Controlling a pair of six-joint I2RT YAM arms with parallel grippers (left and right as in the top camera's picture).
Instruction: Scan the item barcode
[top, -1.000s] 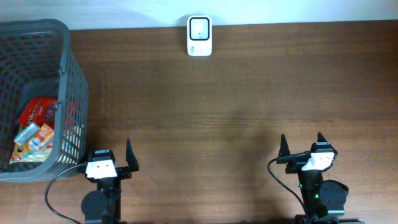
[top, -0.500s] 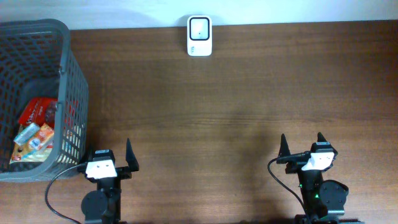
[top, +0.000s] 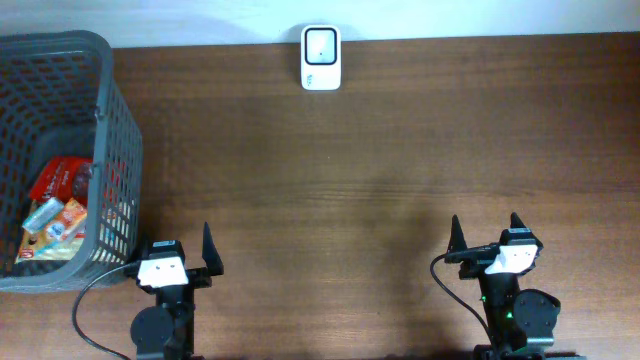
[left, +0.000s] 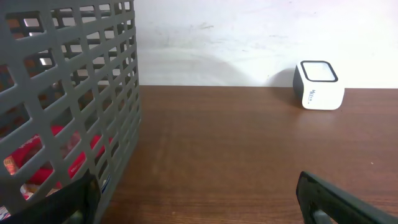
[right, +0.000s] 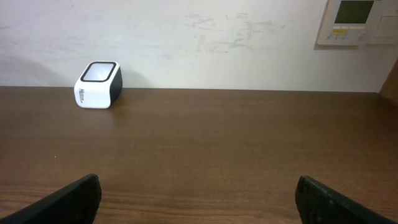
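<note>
So, item: snack packets (top: 58, 205) inside basket (top: 118, 120), left edge of table (top: 400, 200)
scanner (top: 321, 57): far edge, middle
jaws: both wide open, empty
nearer: left gripper (top: 178, 248), basket just beside; right gripper (top: 485, 228) well apart

table (top: 400, 170): brown wood, met white wall (right: 217, 37) at back | basket (top: 120, 170): grey mesh, stood on table's left | control panel (right: 356, 22): hung on wall

White scanner (right: 98, 84) sits at far middle of wood table (right: 217, 143) by wall (right: 217, 50); ctrl panel (right: 357, 22) top rt; fingers (right: 68, 200) wide apart.
</note>
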